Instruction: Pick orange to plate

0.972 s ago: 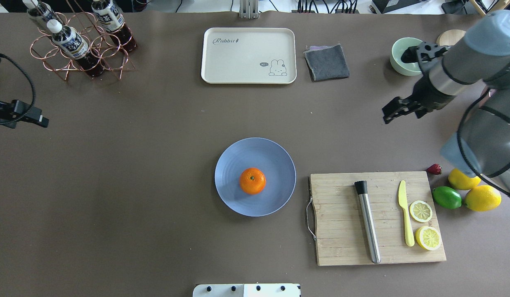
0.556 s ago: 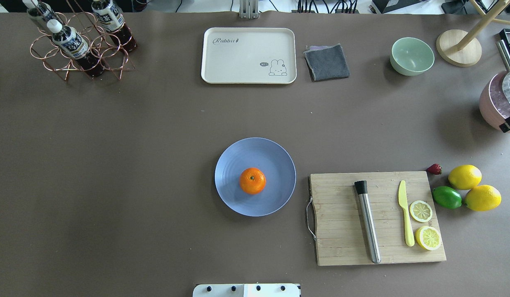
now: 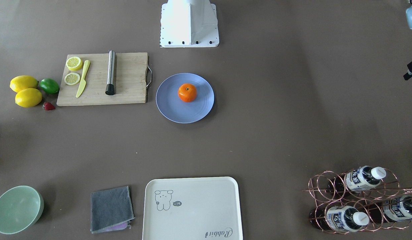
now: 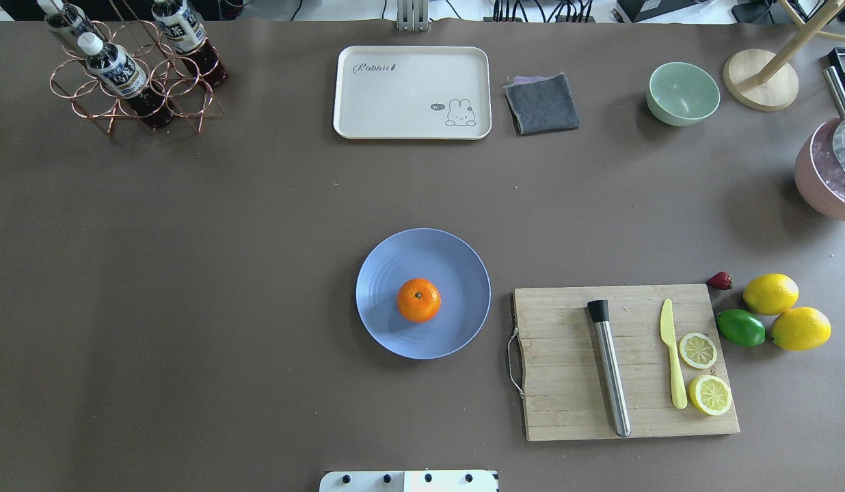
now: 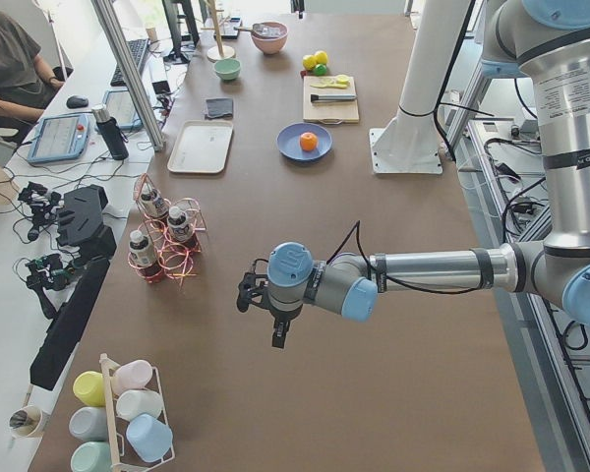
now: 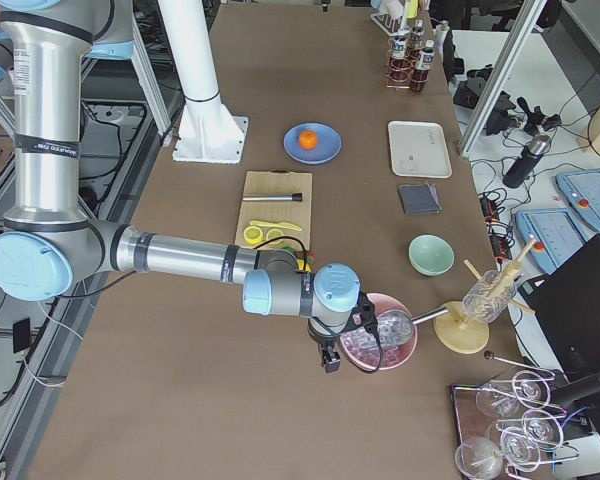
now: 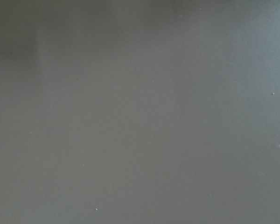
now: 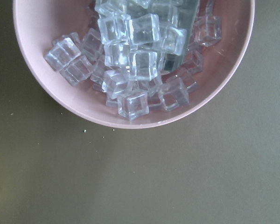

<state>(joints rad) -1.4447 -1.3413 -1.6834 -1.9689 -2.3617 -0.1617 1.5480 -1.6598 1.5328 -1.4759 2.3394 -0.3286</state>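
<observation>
Left gripper (image 5: 275, 324): hangs over bare tabletop (image 4: 190, 273), fingers pointing down. It shows clearly only in the left side view; its jaws are wide open. Nothing seen in it. Its wrist camera shows plain brown surface only.
Nearest thing to it: bottle rack (image 5: 162, 251), off on the operators' side, apart from it.

Right gripper (image 6: 328, 358): shows only in the right side view; jaws wide open. It sits at the edge of the pink bowl (image 8: 30, 51); I cannot tell whether they touch. Its wrist camera looks straight down into the bowl, which is heaped with ice (image 8: 130, 60).
Outward from this gripper, toward mid-table: two lemons (image 4: 770, 293) and a lime (image 4: 740, 327) huddled together, then the board (image 4: 566, 369) just beside them.

Orange (image 4: 418, 300): rests on the plate (image 4: 457, 260), a little off centre, stem dimple up. The plate is just past the board's handle end, well apart from both grippers. Neither gripper is touching the orange or the plate.
</observation>
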